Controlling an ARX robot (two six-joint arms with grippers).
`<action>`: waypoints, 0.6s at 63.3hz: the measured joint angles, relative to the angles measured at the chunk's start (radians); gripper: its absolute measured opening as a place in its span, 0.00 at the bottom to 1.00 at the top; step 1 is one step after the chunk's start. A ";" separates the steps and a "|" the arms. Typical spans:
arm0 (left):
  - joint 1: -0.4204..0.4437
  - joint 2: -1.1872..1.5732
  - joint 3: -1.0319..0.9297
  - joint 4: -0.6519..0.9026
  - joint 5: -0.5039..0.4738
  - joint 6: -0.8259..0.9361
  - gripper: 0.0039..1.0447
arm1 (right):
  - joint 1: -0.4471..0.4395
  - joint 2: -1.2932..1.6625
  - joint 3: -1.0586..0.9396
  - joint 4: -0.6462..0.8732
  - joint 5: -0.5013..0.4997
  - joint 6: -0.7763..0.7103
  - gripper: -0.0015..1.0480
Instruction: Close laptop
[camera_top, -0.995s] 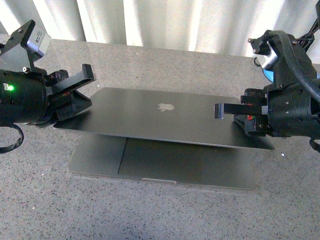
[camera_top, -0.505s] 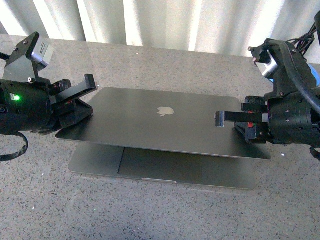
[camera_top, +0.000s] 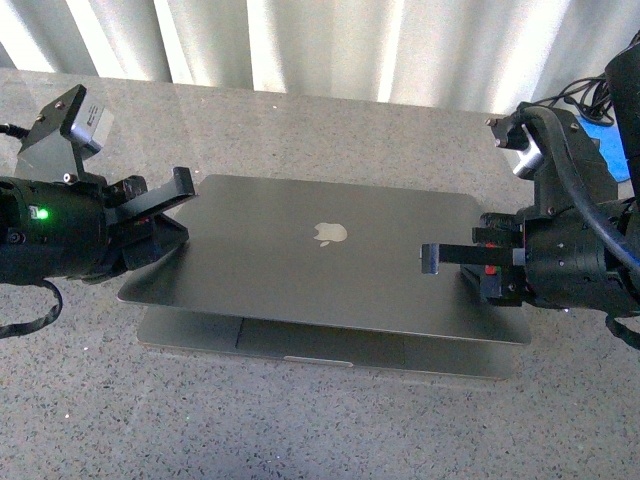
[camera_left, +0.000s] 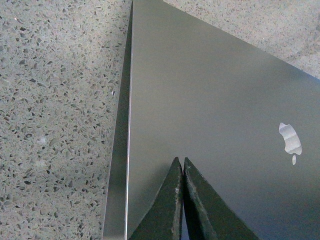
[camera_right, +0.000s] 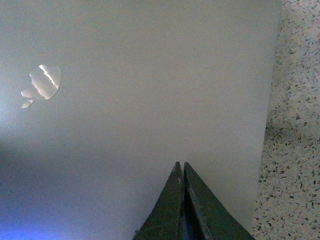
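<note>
We are looking at the laptop lying on the speckled stone table. Its lid is hanging low over the base, with only a thin gap showing along the near edge. The silver apple logo is sitting in the middle of that lid. Left of the logo, the left gripper is reaching in over the lid's left edge. Its wrist view is showing its fingertips meeting, jaws closed on nothing. Right of the logo, the right gripper is reaching in over the right edge, its fingertips likewise pressed together. We cannot tell whether either gripper is touching the lid. Behind the logo, a pale curtain is hanging.
</note>
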 joint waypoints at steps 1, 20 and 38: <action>0.000 0.002 0.000 0.001 0.000 -0.001 0.03 | 0.001 0.001 0.000 0.000 0.000 0.000 0.01; 0.005 0.003 -0.008 0.011 0.000 -0.003 0.03 | 0.005 0.014 0.000 0.006 -0.001 0.008 0.01; 0.006 0.005 -0.013 0.018 0.001 -0.006 0.03 | 0.007 0.021 -0.004 0.006 -0.001 0.011 0.01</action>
